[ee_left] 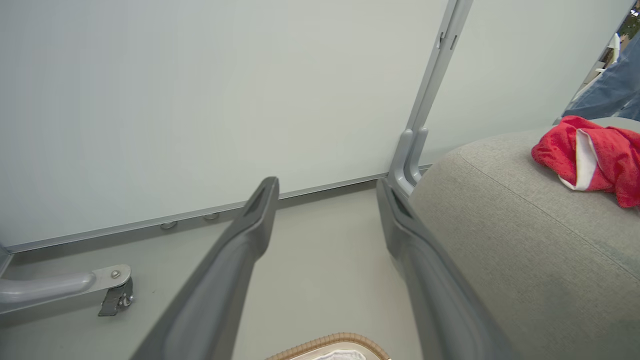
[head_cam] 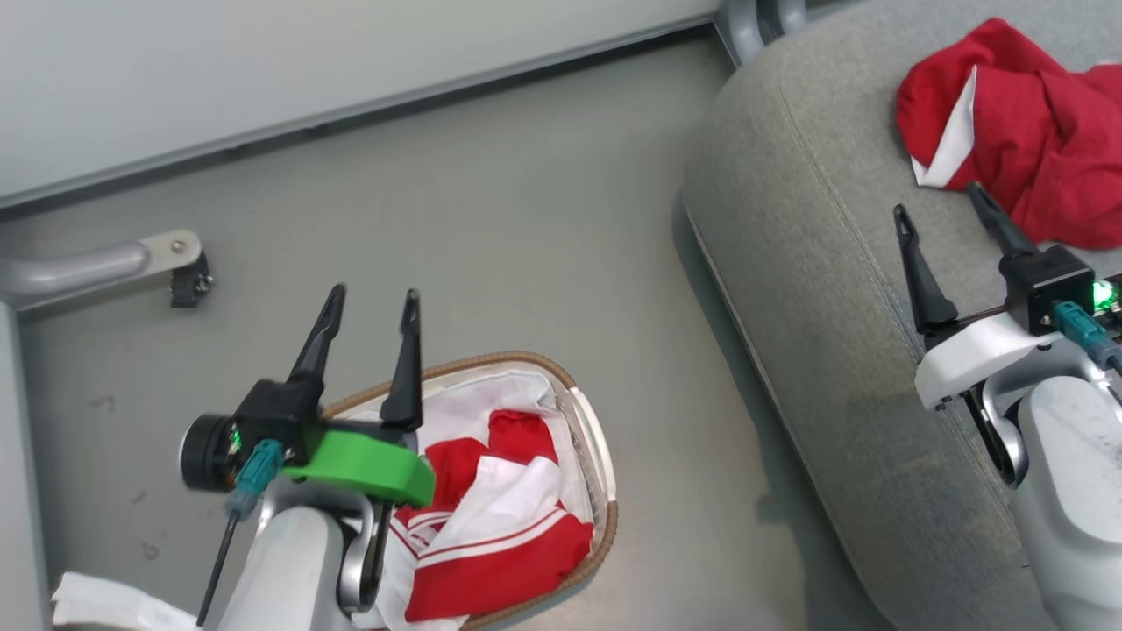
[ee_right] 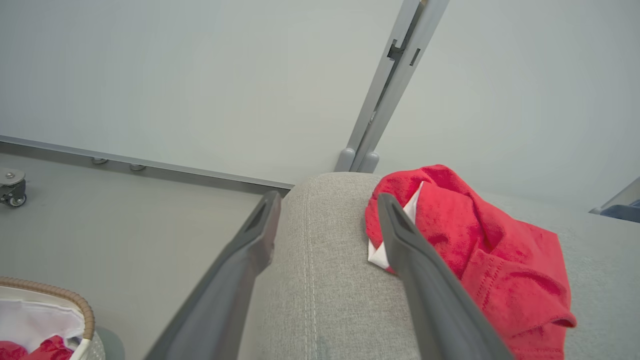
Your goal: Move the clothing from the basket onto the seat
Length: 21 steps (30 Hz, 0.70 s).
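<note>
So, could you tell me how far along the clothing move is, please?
Done: one red garment lies on the seat. In hand: nothing; the right fingers stand open beside it, the left fingers open by the basket. Left: red-and-white clothing in the basket to move.

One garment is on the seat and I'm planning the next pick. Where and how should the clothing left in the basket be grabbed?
Probably pinch the raised red fold at the top of the clothing, coming straight down from above: the basket walls block the sides, and that fold seems to stand highest. The open left gripper is nearest.
</note>
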{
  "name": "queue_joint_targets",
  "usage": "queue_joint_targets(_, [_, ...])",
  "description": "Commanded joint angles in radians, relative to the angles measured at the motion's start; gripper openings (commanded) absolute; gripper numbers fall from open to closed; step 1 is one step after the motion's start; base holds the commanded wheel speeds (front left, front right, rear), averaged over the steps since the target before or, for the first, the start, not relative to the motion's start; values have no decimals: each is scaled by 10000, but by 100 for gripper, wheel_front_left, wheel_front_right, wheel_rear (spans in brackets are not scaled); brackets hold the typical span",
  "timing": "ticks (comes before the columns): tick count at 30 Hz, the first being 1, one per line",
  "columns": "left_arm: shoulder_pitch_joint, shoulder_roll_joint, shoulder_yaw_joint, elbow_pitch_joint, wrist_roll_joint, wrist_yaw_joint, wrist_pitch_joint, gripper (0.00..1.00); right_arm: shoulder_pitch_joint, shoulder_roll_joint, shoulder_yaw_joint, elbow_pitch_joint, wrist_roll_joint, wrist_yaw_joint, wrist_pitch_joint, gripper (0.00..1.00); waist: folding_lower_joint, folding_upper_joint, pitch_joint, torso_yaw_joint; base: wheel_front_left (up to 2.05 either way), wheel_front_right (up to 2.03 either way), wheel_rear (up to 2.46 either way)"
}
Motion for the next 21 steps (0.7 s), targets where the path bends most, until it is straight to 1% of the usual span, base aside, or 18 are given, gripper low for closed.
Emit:
queue_joint_targets(1, [316,36,205,23,102,59,1,100,274,33,81,-22,102,-12,-6,100,0,0,-757,618,0,0,0])
queue_joint_targets(6, [831,34,772,162,37,84,1,100,599,278,273,-27,328,-12,-6,100,0,0,-1251,902,0,0,0])
queue_joint_targets(10, [1245,31,1173,294,-11,182,1,100,1084,628,368,46,559,-12,-5,100,0,0,-1694,1041,0,0,0])
queue_joint_targets(13, [1636,31,1493,367,13,221,1,100,1420,910,493,87,638,-12,-5,100,0,0,-1999,1034,0,0,0])
queue_joint_targets(19, [2439,33,2021,309,202,145,0,100,2083,1380,541,69,806,-12,-5,100,0,0,-2417,984,0,0,0])
queue_joint_targets(21, [2658,31,2183,254,185,157,1,100,2272,1441,573,96,838,-12,-5,100,0,0,-2512,981,0,0,0])
